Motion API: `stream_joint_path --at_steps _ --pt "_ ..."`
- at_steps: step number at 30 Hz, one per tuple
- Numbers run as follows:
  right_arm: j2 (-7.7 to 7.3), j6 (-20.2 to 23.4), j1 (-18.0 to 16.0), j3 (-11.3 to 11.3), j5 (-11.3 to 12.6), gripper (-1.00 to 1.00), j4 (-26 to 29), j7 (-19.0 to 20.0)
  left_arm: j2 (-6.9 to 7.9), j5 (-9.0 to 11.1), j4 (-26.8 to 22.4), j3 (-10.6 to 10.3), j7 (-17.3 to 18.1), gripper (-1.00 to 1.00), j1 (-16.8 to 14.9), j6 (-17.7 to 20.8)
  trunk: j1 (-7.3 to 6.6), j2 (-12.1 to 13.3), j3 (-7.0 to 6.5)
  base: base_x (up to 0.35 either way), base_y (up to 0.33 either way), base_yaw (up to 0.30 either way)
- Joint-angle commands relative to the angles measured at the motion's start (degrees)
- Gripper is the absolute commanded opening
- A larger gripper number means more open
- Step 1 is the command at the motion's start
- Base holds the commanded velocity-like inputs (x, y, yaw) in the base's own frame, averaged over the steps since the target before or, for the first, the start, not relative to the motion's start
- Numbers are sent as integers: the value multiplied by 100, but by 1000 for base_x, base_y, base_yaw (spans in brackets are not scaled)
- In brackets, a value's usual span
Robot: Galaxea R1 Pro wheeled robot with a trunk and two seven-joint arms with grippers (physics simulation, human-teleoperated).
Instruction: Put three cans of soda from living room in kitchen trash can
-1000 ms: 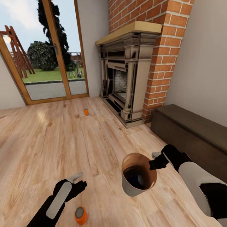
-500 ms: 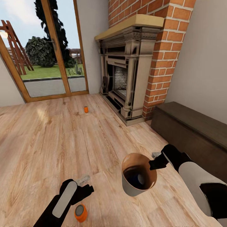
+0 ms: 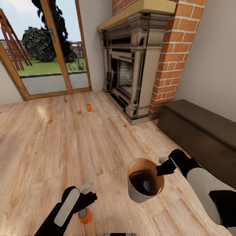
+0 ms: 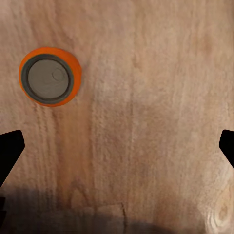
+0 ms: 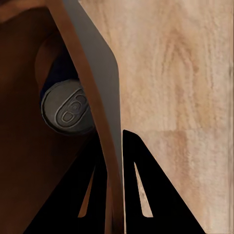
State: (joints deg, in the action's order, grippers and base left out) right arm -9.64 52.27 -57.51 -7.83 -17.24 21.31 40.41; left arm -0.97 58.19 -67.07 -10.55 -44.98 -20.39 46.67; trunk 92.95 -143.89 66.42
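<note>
Room: the living room, with a light wood plank floor [image 3: 49,147], a red-brick fireplace [image 3: 137,65] with a carved greyish-beige surround, a long dark low cabinet [image 3: 203,131] along the right wall, and a glass door [image 3: 42,55] giving on a garden.

Right gripper [image 3: 163,165]: its two dark fingers are clenched on the rim of the tash can [image 3: 145,181] — in the right wrist view one finger is inside the wall and one outside, with the thin wall between them. The bucket hangs above the floor, tilted, its brown inside turned toward the head camera.

Inside the tash can: one can [image 5: 68,107] lies against the brown wall, its grey top with the pull tab visible. Its body looks dark in the shadow, so I cannot tell its colour surely.

Left gripper [image 3: 88,191]: it hovers low over the floor, fingers spread wide apart and holding nothing; in the left wrist view the fingertips [image 4: 9,151] are at the two edges.

Near soda can [image 3: 85,215]: upright on the floor just beside the left gripper, orange with a grey top, partly hidden by the arm in the head view — not between the fingers.

Far soda can [image 3: 88,108]: upright on the floor, well apart from both arms, in front of the fireplace and near the glass door.
</note>
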Motion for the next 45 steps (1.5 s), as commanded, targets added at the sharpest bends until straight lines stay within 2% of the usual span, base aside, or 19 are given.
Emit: stream_joint_path --at_steps 1,9,13,14,15,16,20,21,23,26,33,35,38,40,45 --pt "-7 62 -1 28 168 -100 56 40 0 0 1 -2 -2 100 0 -1 2 -2 22 0 0 0" --pt "-33 71 172 29 168 -100 517 46 48 -8 -17 13 -72 100 0 -7 20 -12 177 0 0 0" --pt "-30 72 184 28 168 -100 556 46 59 -2 -83 32 -524 100 -46 -21 20 -12 177 0 0 0" --pt "-33 72 186 29 168 -100 568 46 64 -6 -86 28 -725 100 -151 -34 20 -12 177 0 0 0" --pt "-79 78 183 35 175 -100 656 55 81 -12 93 15 -848 100 -339 -72 22 -13 199 0 0 0" --pt "-138 94 182 37 192 -100 774 63 85 -11 172 11 -852 100 -376 -81 25 -14 222 0 0 0" --pt "-413 505 207 49 218 -100 1300 248 94 -14 358 3 -760 100 -436 -96 35 -20 310 0 0 0" --pt "-497 630 279 53 210 -100 1510 351 101 -15 413 2 -731 100 -444 -98 38 -21 332 0 0 0" --pt "-573 746 416 58 200 -100 1833 455 108 -12 474 1 -704 100 -450 -99 43 -24 377 0 0 0" --pt "-628 773 589 61 183 -100 2287 529 112 -10 564 1 -682 100 -455 -99 51 -28 443 0 0 0" --pt "-658 773 709 63 185 -100 2566 561 114 -11 634 -4 -664 100 -457 -105 69 -37 598 0 0 0" --pt "-660 773 718 63 186 -100 2603 563 112 -76 640 -2 -637 100 -457 -105 74 -40 643 0 0 0" --pt "-661 773 742 63 186 -100 2656 564 89 -502 648 6 -341 100 -483 -106 82 -44 709 0 0 0" --pt "-659 773 766 58 183 -100 2748 564 94 -765 685 6 -92 100 -675 -106 87 -46 753 0 0 0" --pt "-653 773 895 62 173 -100 2982 564 103 -883 878 3 61 100 -949 -150 100 -53 864 0 0 0"
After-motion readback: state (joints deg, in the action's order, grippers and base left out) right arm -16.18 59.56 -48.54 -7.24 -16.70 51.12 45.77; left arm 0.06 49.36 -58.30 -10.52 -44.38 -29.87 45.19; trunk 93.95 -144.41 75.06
